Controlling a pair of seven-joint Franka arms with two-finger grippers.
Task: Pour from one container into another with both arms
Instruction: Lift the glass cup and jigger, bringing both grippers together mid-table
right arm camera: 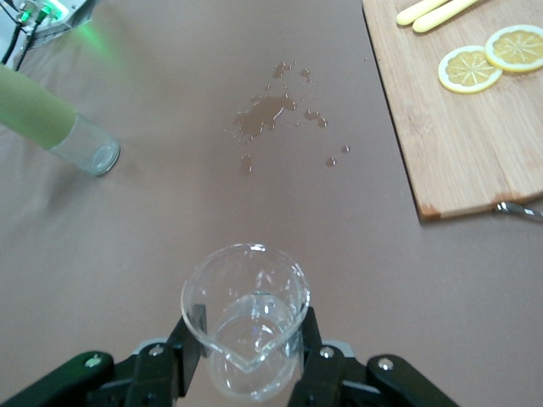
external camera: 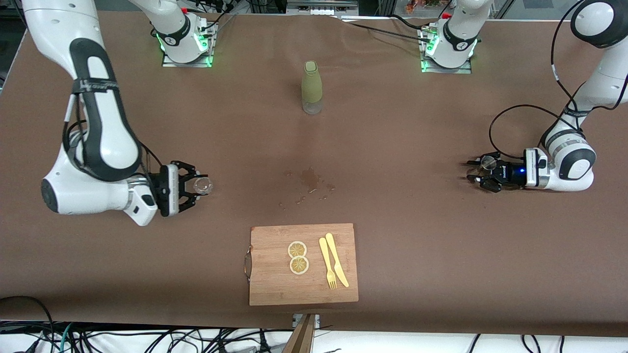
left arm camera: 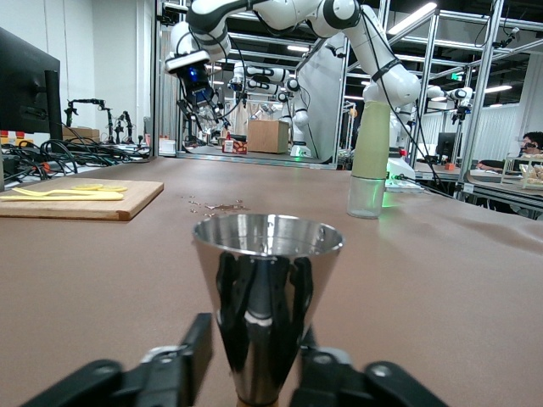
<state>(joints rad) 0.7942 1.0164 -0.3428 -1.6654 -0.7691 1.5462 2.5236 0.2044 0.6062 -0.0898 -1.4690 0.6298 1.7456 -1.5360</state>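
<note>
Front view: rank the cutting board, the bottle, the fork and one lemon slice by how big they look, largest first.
1. Cutting board, clearly the largest.
2. Bottle.
3. Fork; as long as the bottle looks, but much thinner.
4. Lemon slice, the smallest.
The bottle stands farther from the camera, so its rank against the fork is unsure.

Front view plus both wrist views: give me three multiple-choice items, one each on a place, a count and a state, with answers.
1. Where do the lemon slices lie?
A. On the cutting board
B. Beside the bottle
C. In the beaker

2. How many lemon slices are there?
A. One
B. Two
C. Four

3. What does the right claw hold?
A. A fork
B. Nothing
C. A clear glass beaker

Answers:
1 A, both slices rest on the board beside the yellow fork and knife.
2 B, two rounds show.
3 C, its fingers clamp the beaker's sides.
</note>
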